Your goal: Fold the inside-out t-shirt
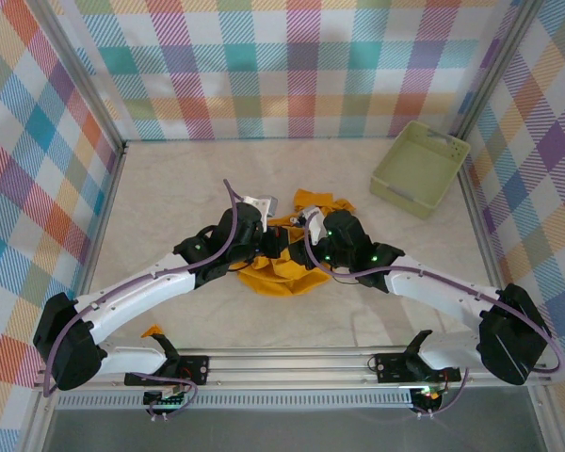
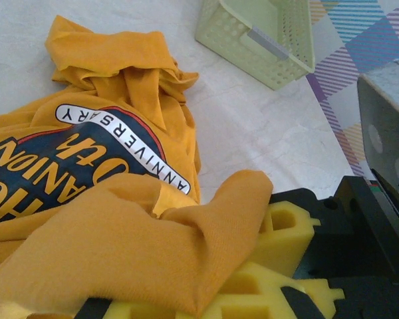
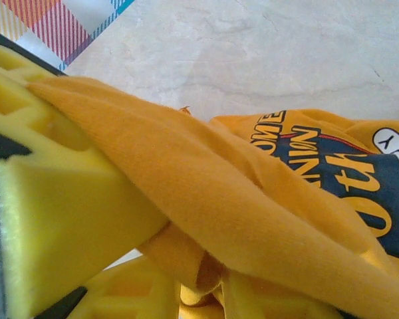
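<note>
Plaid walls (image 1: pixel 301 66) ring the pale tabletop (image 1: pixel 169 188), where left hand (image 2: pixel 272 259) pinches the crumpled t-shirt (image 1: pixel 282 275) and right hand is closing on it.

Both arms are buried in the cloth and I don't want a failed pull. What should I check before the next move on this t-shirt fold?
1. Cloth in the left gripper: ok, it is shut on the t-shirt, with fabric draped over its pad.
2. Cloth in the right gripper: cannot tell. Fabric runs between its pads, but the clamp is unclear.
3. The t-shirt lying flat: not ok, bunched mid-table.
4. Printed side out: ok, the print shows in part.
5. The basket clear of the t-shirt: ok, apart at far right.
</note>
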Controlling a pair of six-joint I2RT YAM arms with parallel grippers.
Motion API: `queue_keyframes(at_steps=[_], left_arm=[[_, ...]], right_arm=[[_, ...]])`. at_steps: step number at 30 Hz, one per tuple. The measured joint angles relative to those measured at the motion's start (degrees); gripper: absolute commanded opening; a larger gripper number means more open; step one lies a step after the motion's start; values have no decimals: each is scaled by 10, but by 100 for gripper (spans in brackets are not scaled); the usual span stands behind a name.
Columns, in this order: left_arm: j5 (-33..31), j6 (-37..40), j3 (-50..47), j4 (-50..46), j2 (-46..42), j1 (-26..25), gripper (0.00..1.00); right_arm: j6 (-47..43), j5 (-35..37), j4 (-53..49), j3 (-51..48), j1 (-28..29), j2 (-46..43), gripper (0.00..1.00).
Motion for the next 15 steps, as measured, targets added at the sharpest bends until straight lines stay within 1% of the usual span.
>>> queue_keyframes(at_steps=[3,5,6,12,15], left_arm=[[0,0,0,0,0,0,0],[0,0,0,0,0,0,0],[0,0,0,0,0,0,0],[0,0,0,0,0,2,0],[0,0,0,0,0,3,1]], right_arm=[[0,-3,-1,0,0,-1,26],[0,-9,-1,0,0,-2,23],[0,-11,-1,0,0,-2,21],[1,-13,-1,0,0,-2,1],[2,-12,-2,0,0,-2,0]])
